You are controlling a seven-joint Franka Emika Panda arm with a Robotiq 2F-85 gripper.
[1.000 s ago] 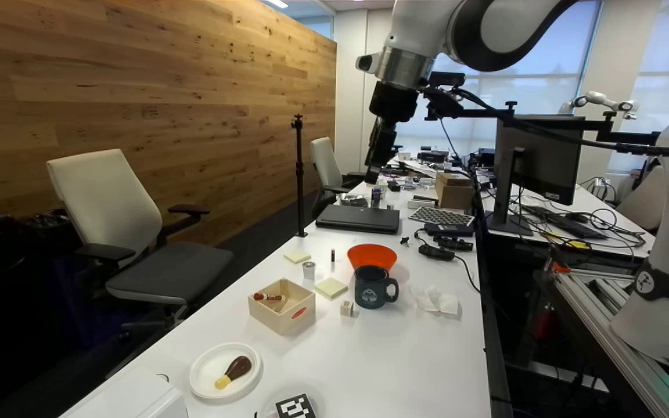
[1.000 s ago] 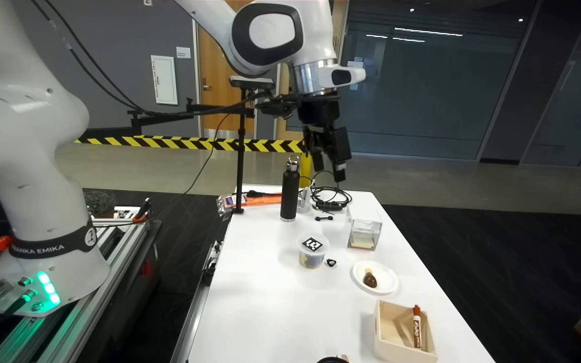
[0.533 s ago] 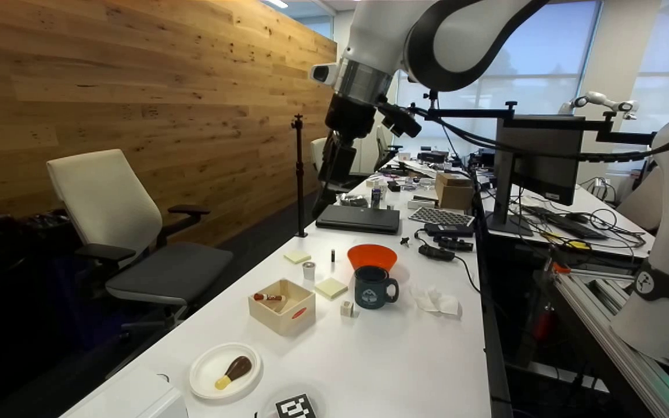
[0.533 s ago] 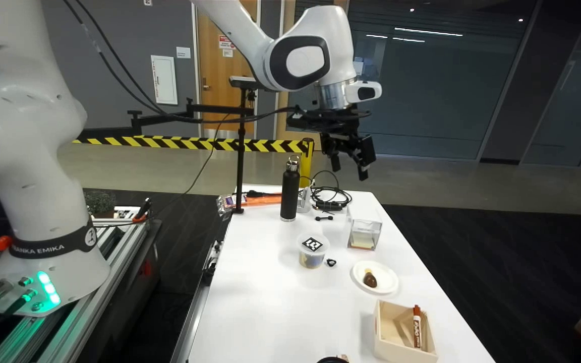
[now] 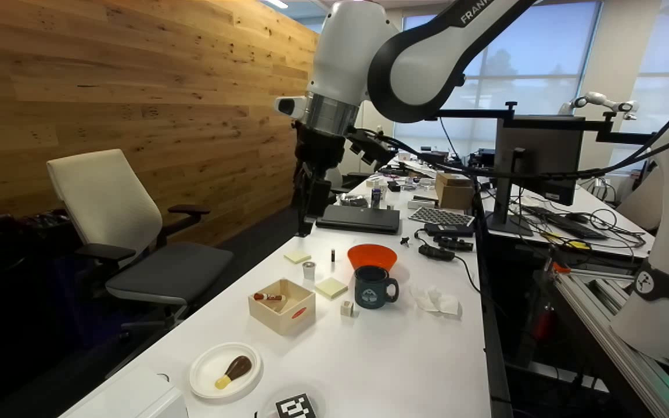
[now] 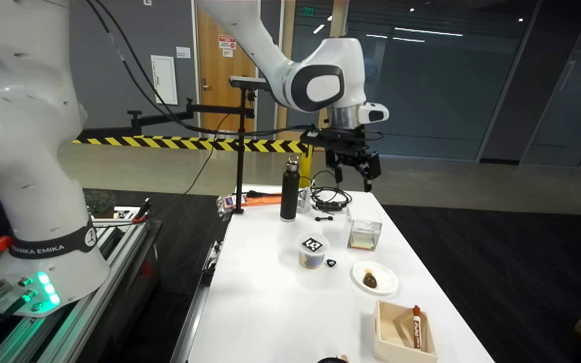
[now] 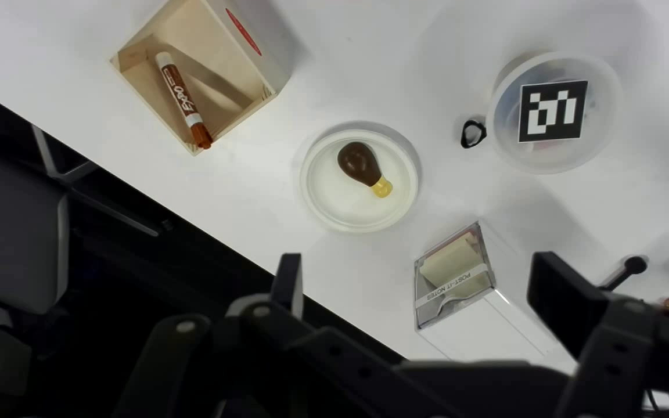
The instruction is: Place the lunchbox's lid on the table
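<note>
Gripper [image 7: 424,290]: you have its jaws spread wide, and it hangs free in the air, well apart from the lid [image 7: 554,110].
Lid: one, round and translucent, a black-and-white patterned square on top; you see it seated on the lunchbox [image 6: 312,260].
Lunchbox: one round tub, upright on the white table [image 6: 265,307].
Black loop [image 7: 466,138]: one, just beside the lunchbox.
Plate [image 7: 334,194]: one, white, bearing one brown-and-yellow bulb-shaped piece [image 7: 359,164].
Tan box [image 5: 266,313]: one, near the plate, with one brown marker [image 7: 183,98] leaning inside.
Note box [image 7: 452,284]: one, with a clear front; in the wrist view you read "POST-IT NOTES" there upside down.
Mug [image 5: 371,290]: one, dark green; in an exterior view you see it just beside an orange bowl [image 5: 372,255], also one.
Yellow note pads [image 5: 331,288]: two, lying flat; one of them sits between the tan box and the mug.
Small cube [image 5: 346,308]: one, near the mug.
Crumpled tissue [image 5: 436,302]: one, on the mug's handle side, apart from it.
Bottle [image 6: 290,194]: one, black, upright, shown to you in an exterior view.
</note>
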